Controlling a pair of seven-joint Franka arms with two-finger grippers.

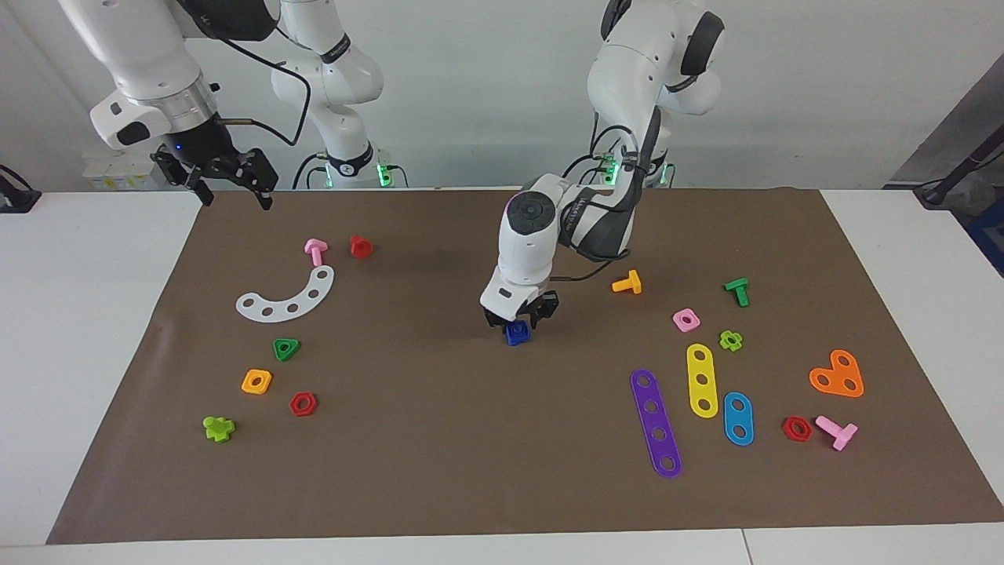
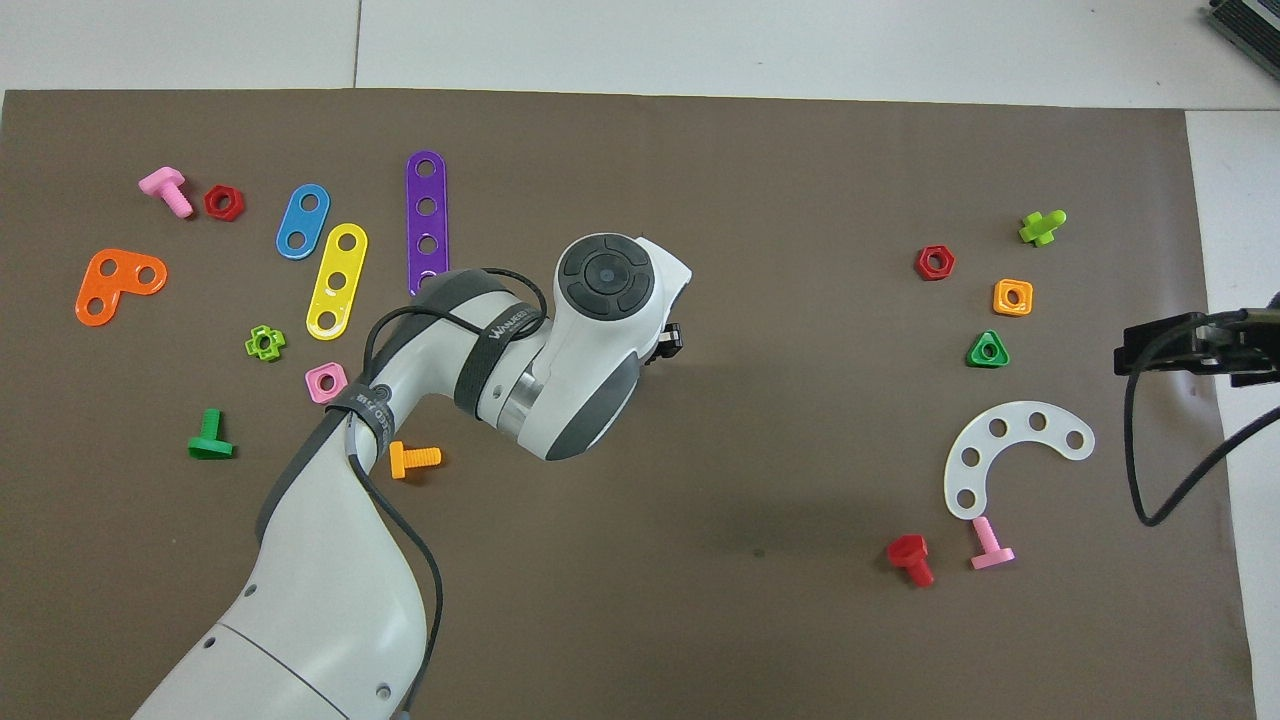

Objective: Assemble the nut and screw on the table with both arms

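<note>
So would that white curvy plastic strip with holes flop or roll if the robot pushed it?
The curved white plastic strip with five holes lies flat on the brown mat, so it would probably slide, not roll. It looks thin and may bend slightly if lifted by one end. It is likely light.

Setting: a robotics laboratory. Indicators: two white jointed arms (image 1: 541, 235) with exposed cabling and green status lights at their bases, mounted at a white tabletop (image 1: 86, 314) against a plain white wall. A brown mat (image 1: 439, 439) carries small coloured plastic test pieces, including a purple perforated strip (image 1: 656, 423).
</note>
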